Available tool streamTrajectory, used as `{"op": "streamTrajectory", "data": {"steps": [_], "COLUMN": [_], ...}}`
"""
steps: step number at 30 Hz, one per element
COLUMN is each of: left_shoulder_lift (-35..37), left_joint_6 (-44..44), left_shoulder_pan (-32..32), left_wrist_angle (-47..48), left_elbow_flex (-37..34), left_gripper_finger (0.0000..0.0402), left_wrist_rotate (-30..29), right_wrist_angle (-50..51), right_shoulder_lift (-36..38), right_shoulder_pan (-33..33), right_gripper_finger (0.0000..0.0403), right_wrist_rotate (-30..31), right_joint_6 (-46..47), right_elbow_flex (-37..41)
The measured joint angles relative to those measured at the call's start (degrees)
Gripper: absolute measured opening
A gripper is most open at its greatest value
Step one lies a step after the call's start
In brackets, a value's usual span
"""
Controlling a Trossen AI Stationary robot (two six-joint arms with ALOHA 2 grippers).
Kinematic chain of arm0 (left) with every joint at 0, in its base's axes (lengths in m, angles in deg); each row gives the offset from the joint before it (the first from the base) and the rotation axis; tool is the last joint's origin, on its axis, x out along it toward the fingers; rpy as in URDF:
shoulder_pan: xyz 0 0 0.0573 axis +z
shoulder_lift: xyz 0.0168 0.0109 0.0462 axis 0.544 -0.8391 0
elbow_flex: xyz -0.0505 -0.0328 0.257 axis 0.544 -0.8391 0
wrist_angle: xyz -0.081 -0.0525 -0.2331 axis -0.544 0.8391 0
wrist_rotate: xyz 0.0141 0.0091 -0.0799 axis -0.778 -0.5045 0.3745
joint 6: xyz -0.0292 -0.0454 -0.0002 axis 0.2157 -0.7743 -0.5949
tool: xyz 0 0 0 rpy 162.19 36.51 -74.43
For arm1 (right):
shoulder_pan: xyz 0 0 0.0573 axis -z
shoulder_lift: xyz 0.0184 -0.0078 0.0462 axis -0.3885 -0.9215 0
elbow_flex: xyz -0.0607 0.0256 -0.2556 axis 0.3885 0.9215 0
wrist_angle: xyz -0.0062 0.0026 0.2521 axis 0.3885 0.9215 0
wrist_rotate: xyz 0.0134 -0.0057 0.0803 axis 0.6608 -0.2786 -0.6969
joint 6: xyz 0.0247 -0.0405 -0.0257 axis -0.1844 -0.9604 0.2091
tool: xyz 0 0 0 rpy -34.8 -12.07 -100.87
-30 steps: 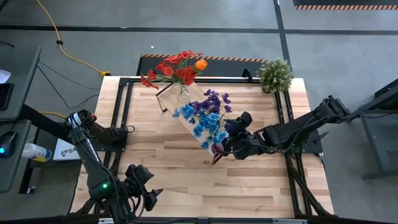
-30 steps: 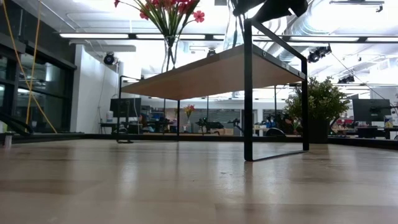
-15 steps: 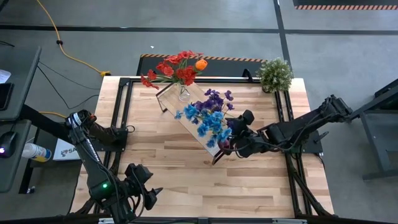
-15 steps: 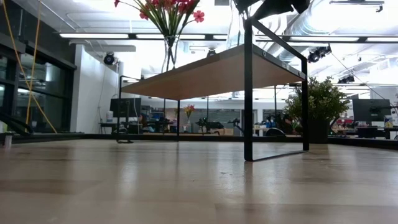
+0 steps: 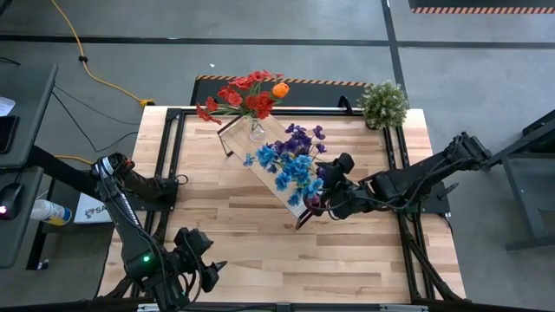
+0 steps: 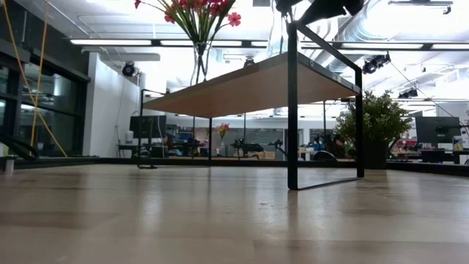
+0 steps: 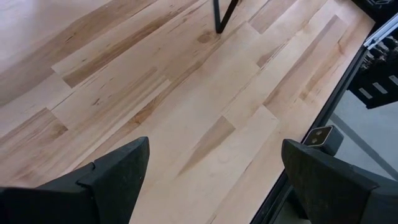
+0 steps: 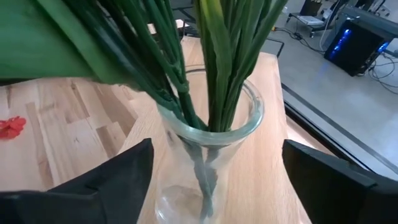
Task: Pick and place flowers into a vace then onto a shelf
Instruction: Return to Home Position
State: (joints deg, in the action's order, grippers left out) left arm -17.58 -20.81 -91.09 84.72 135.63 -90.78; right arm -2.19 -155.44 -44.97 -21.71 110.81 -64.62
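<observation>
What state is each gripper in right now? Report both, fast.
Left gripper: jaws open, holding nothing, over the table.
Right gripper: jaws open either side of the glass vase, not clamped on it.

This is my robotics lab, set in an open industrial hall. My two dark robot arms (image 5: pixel 416 179) are mounted at a wooden table (image 5: pixel 234 227) on a grey concrete floor (image 5: pixel 286 61), which a yellow cable (image 5: pixel 113 84) and hazard-striped tape (image 5: pixel 481 9) cross. Beyond the table top I see bare ceiling ducts (image 6: pixel 359 33), strip lights (image 6: pixel 124 42) and desks with monitors (image 6: pixel 434 130).
</observation>
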Motion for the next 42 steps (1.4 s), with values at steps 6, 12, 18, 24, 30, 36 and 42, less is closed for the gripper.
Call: {"op": "streamTrajectory", "data": {"steps": [6, 12, 18, 24, 30, 36, 42], "left_shoulder_lift": [0.0, 0.0, 0.0, 0.0, 0.0, 0.0, 0.0], "left_joint_6": [0.0, 0.0, 0.0, 0.0, 0.0, 0.0, 0.0], "left_shoulder_pan": [0.0, 0.0, 0.0, 0.0, 0.0, 0.0, 0.0], "left_wrist_angle": [0.1, 0.1, 0.3, 0.2, 0.2, 0.2, 0.2], "left_elbow_flex": [0.0, 0.0, 0.0, 0.0, 0.0, 0.0, 0.0], "left_gripper_finger": [0.0397, 0.0397, 0.0397, 0.0397, 0.0397, 0.0397, 0.0397], "left_wrist_rotate": [0.0, 0.0, 0.0, 0.0, 0.0, 0.0, 0.0], "right_wrist_angle": [0.0, 0.4, 2.0, 2.4, 2.6, 2.9, 4.3], "right_shoulder_lift": [0.1, 1.8, 2.8, 2.8, 2.8, 3.6, 5.4], "right_shoulder_pan": [0.0, 0.0, 0.0, 0.0, 0.0, 0.0, 0.0], "right_gripper_finger": [0.0368, 0.0376, 0.0376, 0.0377, 0.0378, 0.0379, 0.0379], "right_wrist_rotate": [-0.9, -1.4, -1.9, -1.9, -1.6, -1.3, -1.8], "right_joint_6": [-1.6, -2.0, -2.0, -2.0, -1.9, -1.9, -1.5], "right_elbow_flex": [0.0, 0.0, 0.0, 0.0, 0.0, 0.0, 0.0]}}
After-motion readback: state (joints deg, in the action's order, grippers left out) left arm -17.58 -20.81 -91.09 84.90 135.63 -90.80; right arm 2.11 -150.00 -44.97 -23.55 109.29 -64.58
